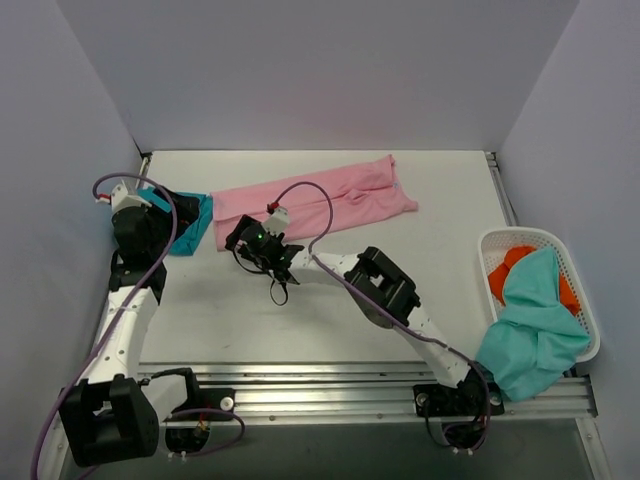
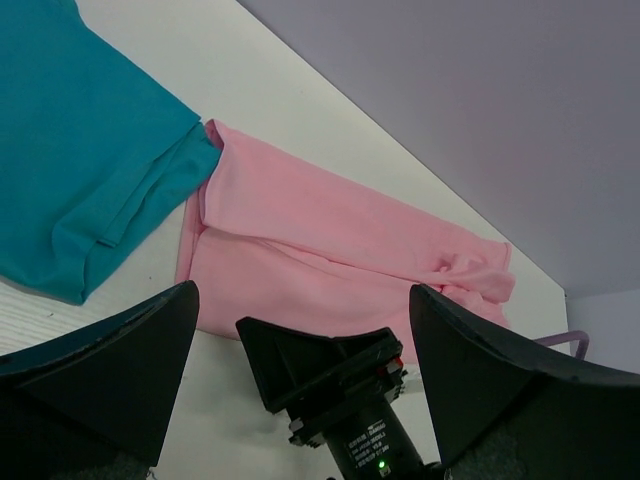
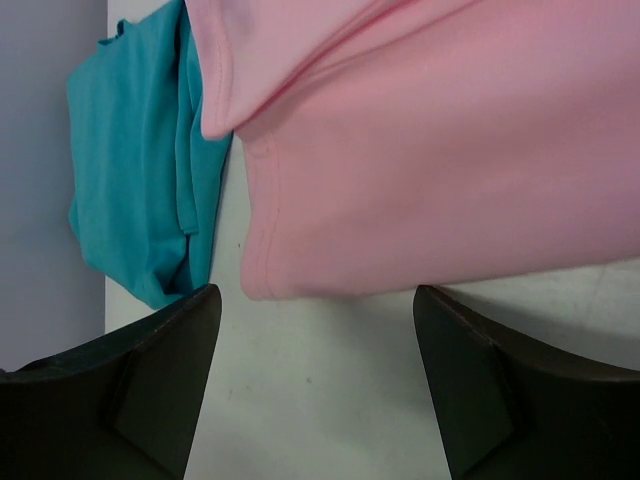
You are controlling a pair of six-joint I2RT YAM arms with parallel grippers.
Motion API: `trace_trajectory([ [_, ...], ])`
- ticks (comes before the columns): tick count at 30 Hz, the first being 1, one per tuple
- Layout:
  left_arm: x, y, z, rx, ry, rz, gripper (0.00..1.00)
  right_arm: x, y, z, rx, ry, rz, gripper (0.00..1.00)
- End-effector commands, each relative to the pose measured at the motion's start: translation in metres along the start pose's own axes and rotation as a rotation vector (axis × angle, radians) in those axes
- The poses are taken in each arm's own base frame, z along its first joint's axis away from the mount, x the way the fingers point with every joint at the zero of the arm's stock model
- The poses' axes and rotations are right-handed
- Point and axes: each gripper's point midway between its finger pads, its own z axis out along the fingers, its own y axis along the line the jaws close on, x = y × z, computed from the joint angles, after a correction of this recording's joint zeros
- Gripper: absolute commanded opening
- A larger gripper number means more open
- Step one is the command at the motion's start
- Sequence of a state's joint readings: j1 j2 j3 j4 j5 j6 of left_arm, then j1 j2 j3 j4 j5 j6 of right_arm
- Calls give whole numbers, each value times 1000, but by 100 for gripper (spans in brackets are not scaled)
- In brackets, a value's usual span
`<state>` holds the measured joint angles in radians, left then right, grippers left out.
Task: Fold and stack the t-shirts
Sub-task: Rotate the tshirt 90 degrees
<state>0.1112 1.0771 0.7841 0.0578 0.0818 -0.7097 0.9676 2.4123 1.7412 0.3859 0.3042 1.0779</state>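
Mid-fold, the pink t-shirt (image 1: 315, 203) lies lengthwise along the table's (image 1: 430, 270) far edge, with the left gripper (image 2: 300, 295) and right gripper (image 3: 315, 300) hovering spread and empty at its left end, which likely needs pinching and folding across.

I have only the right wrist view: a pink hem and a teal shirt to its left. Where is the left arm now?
Observer: The left gripper is at the far left of the table, by the teal-blue shirt, its fingers open and empty.
Operator: How does the whole pink shirt lie?
Observer: The pink shirt is a long folded band across the far half of the table, running rightward from the teal-blue one.
Operator: Are other garments waiting?
Observer: Yes. A white basket at the right edge holds an orange garment and a mint-green garment that hangs over its near rim.
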Motion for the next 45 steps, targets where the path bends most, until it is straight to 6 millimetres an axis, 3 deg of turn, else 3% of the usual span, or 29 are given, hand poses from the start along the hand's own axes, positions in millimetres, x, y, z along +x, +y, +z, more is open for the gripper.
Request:
trace_trajectory([
  [1,-7,-5,2,37,-31,14,95,-8,-19,24,44,7,28,74],
  [2,-8,-5,1,38,-35,16,95,-4,-29,31,62,15,24,74],
  [4,-6,-2,1,37,-36,17,96,-14,-25,41,51,7,43,74],
  [5,-8,0,1,30,-44,19,95,-10,-34,47,66,16,40,74],
  [8,-10,4,1,23,-50,18,95,-14,-37,57,60,17,54,73],
  [10,-12,5,1,26,-50,13,95,-17,-38,58,59,10,44,58],
  [11,-13,7,1,23,-51,10,95,-20,-36,58,54,7,37,45],
  [12,-12,6,1,28,-48,9,95,-20,-37,58,58,8,23,24],
  [14,-13,7,1,26,-48,4,95,-21,-39,60,53,22,13,5],
  [15,-14,8,1,27,-48,2,95,-21,-41,60,54,27,13,0],
  [19,-13,7,0,35,-48,-3,96,-21,-53,62,60,31,8,0],
  [24,-12,9,1,29,-48,-3,95,-20,-48,57,48,34,-2,0],
  [25,-12,10,2,28,-47,-3,95,-16,-56,53,64,45,-13,0],
  [26,-12,10,2,27,-46,-3,95,-24,-44,44,43,33,-17,0],
  [27,-11,10,2,28,-45,-5,95,-25,-46,37,49,30,-24,0],
  [28,-11,10,2,32,-45,-7,95,-15,-70,26,101,42,-48,0],
  [29,-10,9,2,36,-42,-9,95,-30,-52,10,66,16,-40,0],
  [31,-10,9,3,38,-42,-15,95,-30,-60,-14,82,1,-53,0],
  [32,-10,8,4,39,-41,-16,95,-27,-76,-37,109,14,-64,0],
  [34,-10,6,4,44,-39,-20,95,-20,-93,-63,147,23,-70,0],
  [35,-10,6,4,46,-35,-23,95,-12,-118,-90,197,36,-89,0],
  [37,-8,5,4,49,-28,-30,95,-3,-142,-118,238,45,-53,0],
  [38,-5,3,4,53,-21,-33,95,-7,-139,-140,225,26,-32,0],
  [39,-3,2,4,58,-12,-36,95,7,-179,-163,301,43,-17,0],
  [42,3,-1,3,65,9,-43,95,8,-203,-216,365,-10,-1,0],
  [44,7,-3,2,68,19,-51,95,7,-232,-254,466,-43,37,0],
  [45,10,-6,1,76,22,-53,95,7,-230,-267,467,-100,85,0],
])
